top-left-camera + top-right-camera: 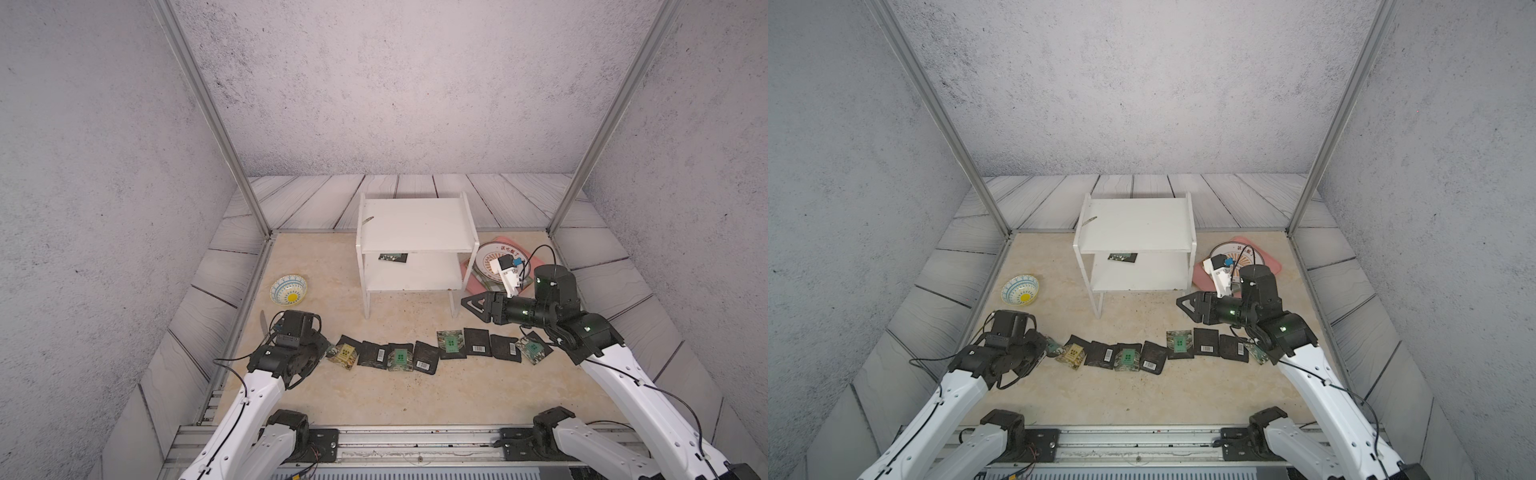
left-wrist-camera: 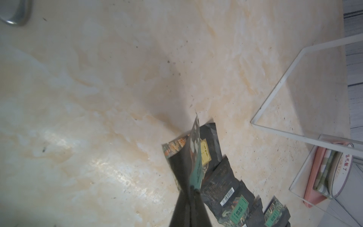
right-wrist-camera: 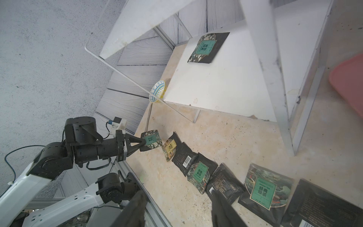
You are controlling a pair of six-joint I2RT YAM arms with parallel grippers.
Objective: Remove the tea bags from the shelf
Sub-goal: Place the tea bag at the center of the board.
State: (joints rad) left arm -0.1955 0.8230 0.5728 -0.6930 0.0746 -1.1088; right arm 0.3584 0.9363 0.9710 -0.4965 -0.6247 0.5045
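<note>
Figure: In the right wrist view, we see the left gripper at centre left pinching a green-labelled tea bag by one edge, lifted at the left end of the row of tea bags laid out across the lower centre. The right gripper stands open and empty beside the shelf, at frame centre, presumably to reach the last sachet on its lower tier.

"GREEN TEA" is showing in dark print on the green label of one tea bag lying on the table, with Chinese characters beneath. Other tea bags are showing barcodes, digits too small to read. Red characters are running along the plate rim, illegible.
</note>
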